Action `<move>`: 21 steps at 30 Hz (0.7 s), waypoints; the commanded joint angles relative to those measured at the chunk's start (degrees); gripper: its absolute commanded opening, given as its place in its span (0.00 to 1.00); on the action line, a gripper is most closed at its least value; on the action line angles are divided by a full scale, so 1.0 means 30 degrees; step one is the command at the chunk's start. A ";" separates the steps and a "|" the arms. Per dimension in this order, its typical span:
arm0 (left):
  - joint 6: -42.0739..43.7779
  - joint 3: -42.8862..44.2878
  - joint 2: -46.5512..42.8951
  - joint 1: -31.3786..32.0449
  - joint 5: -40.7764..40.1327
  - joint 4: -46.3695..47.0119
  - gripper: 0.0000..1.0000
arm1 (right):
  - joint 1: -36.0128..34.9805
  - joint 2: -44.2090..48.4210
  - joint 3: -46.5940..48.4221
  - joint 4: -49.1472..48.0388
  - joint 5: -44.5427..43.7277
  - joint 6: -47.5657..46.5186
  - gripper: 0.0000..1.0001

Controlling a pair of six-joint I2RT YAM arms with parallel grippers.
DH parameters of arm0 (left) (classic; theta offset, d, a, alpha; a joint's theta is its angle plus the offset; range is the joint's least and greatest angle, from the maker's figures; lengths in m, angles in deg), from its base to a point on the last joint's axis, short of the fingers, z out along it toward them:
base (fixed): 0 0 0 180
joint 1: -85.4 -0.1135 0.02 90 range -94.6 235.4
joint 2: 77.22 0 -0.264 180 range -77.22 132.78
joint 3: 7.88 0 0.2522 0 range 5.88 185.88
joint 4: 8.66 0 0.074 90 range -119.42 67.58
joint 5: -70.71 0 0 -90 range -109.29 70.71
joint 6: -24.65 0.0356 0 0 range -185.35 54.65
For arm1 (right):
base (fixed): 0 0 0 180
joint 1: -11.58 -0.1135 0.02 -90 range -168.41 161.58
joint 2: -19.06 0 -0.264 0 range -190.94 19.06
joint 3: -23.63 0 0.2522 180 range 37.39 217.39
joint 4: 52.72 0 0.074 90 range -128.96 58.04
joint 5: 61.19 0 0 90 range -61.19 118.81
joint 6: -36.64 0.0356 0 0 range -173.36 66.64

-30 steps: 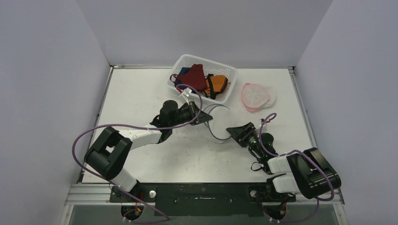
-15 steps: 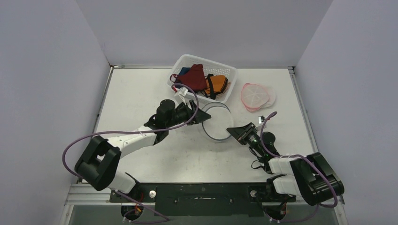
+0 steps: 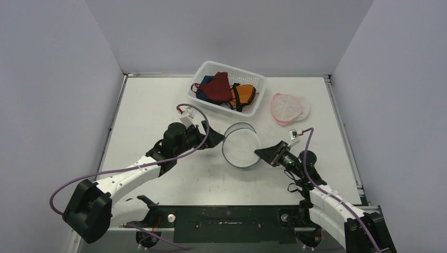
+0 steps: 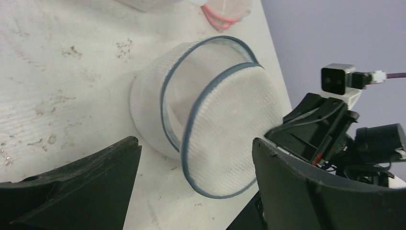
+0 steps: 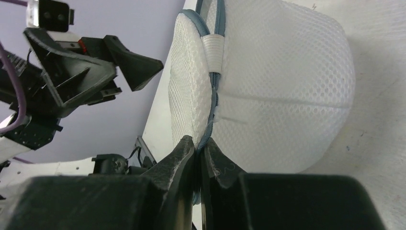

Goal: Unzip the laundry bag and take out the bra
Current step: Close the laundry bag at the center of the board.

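I found one small white tab on the blue binding of the laundry bag; any print on it I could not make out. The right gripper was clenched on that binding, its two black fingertips pinching the bag's rim at the side nearest me. The left gripper stood released, jaws wide apart, with the bag just beyond them and nothing between them touching. From overhead, the round white mesh laundry bag sat mid-table between the two claws. The left arm stretched low from its base, angled right; the right arm reached low, forward and left. I could not tell through the mesh whether a bra was inside. A white basket of coloured garments stood behind.
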 commanded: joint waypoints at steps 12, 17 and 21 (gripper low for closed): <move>0.1775 0.0006 0.0772 -0.0211 0.1283 0.1354 0.85 | 0.0194 0.4235 0.0048 0.1816 0.6564 -0.1388 0.05; 0.1905 -0.1006 0.0056 -0.0013 0.2179 0.2144 0.84 | 0.0209 0.5900 -0.0854 -0.0022 0.7610 0.0661 0.05; 0.1951 -0.1966 -0.0880 0.0495 0.2535 0.2430 0.83 | 0.0179 0.6000 -0.1244 -0.1243 0.8029 0.1691 0.05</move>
